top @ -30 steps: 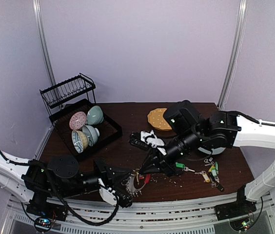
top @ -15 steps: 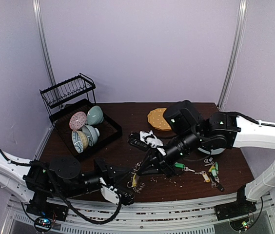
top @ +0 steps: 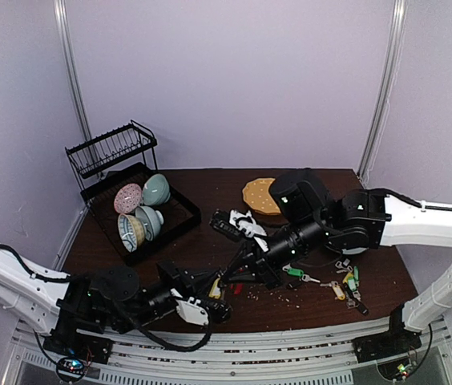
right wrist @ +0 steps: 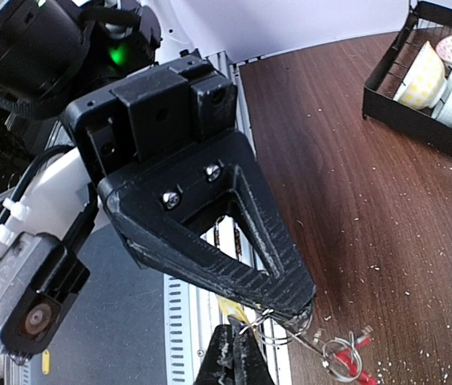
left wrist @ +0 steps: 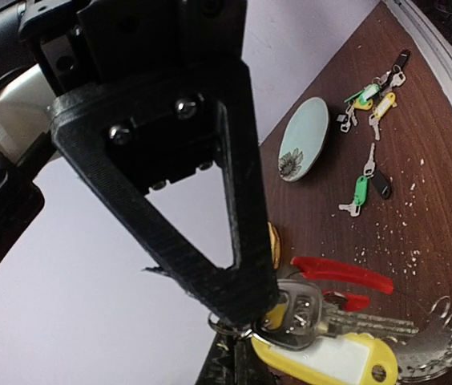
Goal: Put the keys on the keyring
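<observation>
Seen from above, both arms are met over the front edge of the table [top: 210, 184], near its middle. The left gripper [left wrist: 240, 319] is clenched on a small metal ring that carries a yellow-tagged key [left wrist: 322, 358] (a second silver key head is pressed against it). Just beside that key the keyring [left wrist: 343, 274] is seen, with its red arc and its fringe of silver loops. The right gripper [right wrist: 280, 319] is pinched tight on one thin wire loop of that keyring. The remaining keys [top: 346, 281] are scattered toward the table's right edge, well apart from both grippers. A black dish rack [top: 110, 148] with bowls is set at the back left corner.
</observation>
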